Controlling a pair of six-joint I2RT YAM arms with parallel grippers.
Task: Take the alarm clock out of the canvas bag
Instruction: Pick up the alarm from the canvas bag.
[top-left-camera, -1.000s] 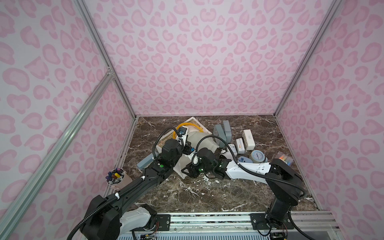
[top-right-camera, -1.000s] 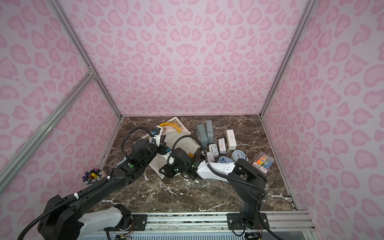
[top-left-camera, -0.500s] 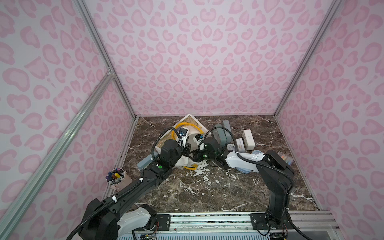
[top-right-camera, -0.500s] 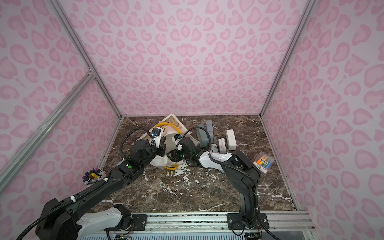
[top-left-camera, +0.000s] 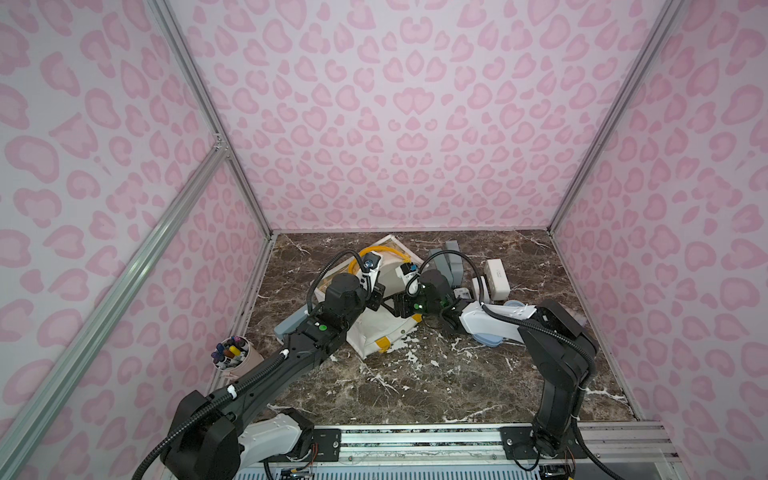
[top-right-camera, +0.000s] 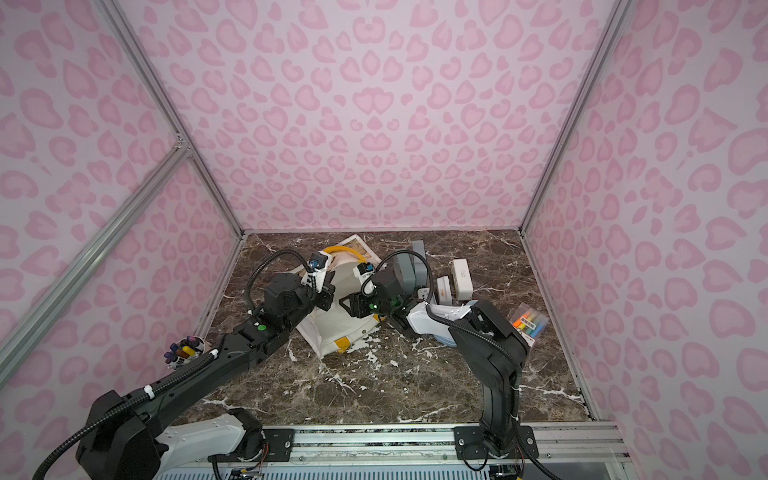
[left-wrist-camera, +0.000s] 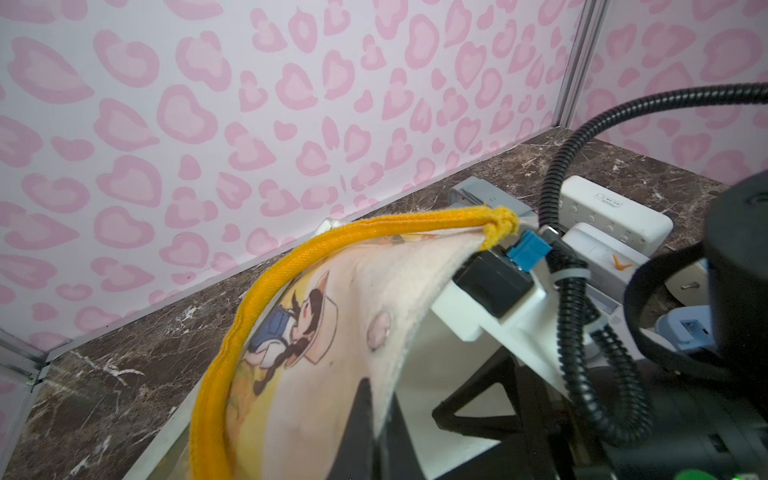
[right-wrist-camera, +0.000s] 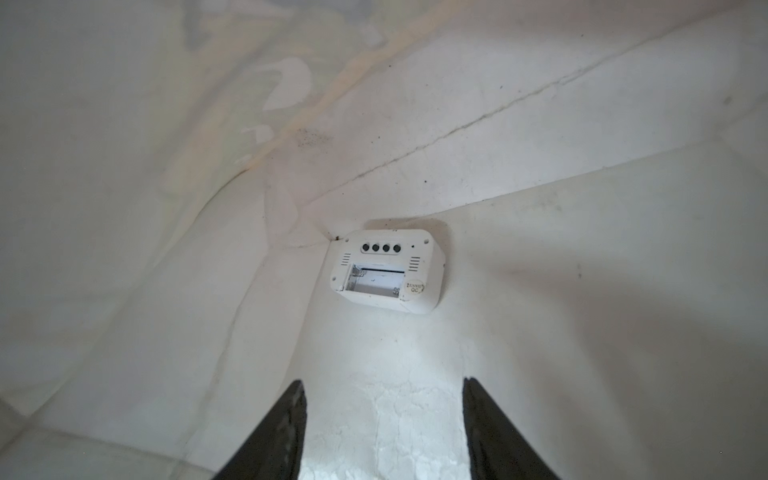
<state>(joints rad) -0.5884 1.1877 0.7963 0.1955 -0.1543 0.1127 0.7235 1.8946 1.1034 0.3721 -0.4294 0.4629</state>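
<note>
We see the canvas bag (top-left-camera: 376, 332) lying on the marble table (top-left-camera: 415, 395), with its mouth turned toward the right arm. The left gripper (left-wrist-camera: 376, 399) is pressed together on the bag's rim. It pinches the canvas and holds the upper flap up off the lower sheet. The yellow strap handle (left-wrist-camera: 291, 266) arches along that lifted flap. In both top views the left arm sits by the bag just where it sat a second ago, and its pinch is unchanged.

The right gripper (right-wrist-camera: 382, 381) is what has moved. A second ago it was at the bag's near edge, and half a second ago it had swung across to the mouth. Now it reaches inside the bag, and its wrist view shows nothing but canvas around it. Its fingers (right-wrist-camera: 286, 419) are spread, with only bare canvas between them.

The alarm clock (right-wrist-camera: 384, 270) lies inside the bag on the lower sheet, ahead of the spread fingers and apart from them, close to a seam. Its back faces the camera, showing four dark buttons above an open battery bay. In both top views the bag hides it.

A white box (top-left-camera: 496, 280) and grey boxes (top-left-camera: 446, 262) stand just beside the bag on the right arm's side. A cup of markers (top-left-camera: 232, 357) stands well apart from the bag on the left arm's side.
</note>
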